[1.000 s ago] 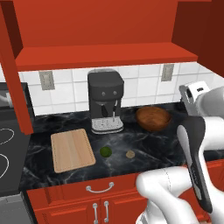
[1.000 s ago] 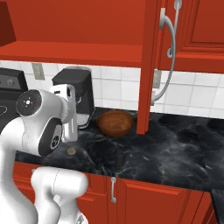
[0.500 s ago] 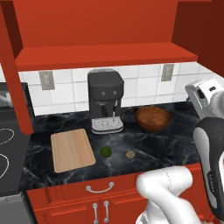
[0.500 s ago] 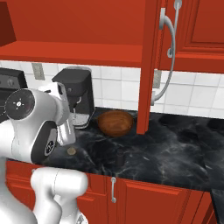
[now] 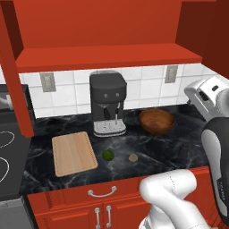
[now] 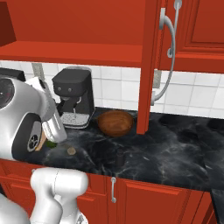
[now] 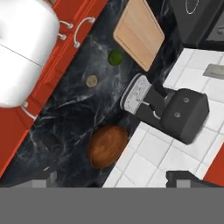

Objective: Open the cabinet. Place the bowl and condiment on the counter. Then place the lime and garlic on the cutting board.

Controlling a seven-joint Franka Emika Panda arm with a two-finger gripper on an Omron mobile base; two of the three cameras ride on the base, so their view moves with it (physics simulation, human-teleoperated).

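The cabinet (image 5: 107, 58) stands open, its right door (image 6: 148, 65) swung out edge-on, and its shelf is bare. On the black counter (image 5: 156, 145) the brown bowl (image 5: 155, 120) sits right of the coffee machine. The dark condiment (image 6: 119, 157) stands near the front edge. Between bowl and cutting board (image 5: 74, 153) lie the lime (image 5: 108, 154) and the garlic (image 5: 133, 157), both on the counter beside the board. My gripper (image 7: 114, 180) hangs open high over the counter, nothing between its fingers, with the bowl (image 7: 107, 146) just ahead of them, the lime (image 7: 115, 57) and garlic (image 7: 91, 81) farther off.
A black coffee machine (image 5: 107, 103) stands against the tiled wall behind the lime. A stove (image 5: 6, 152) lies left of the cutting board. The open right door's long silver handle (image 6: 168, 43) juts out over the counter's middle. Lower red cabinets run below the counter edge.
The arm has swung: its upper part drifted right in the left base view and left in the right base view. Bowl, lime, garlic and board have not moved. The gripper stays open.
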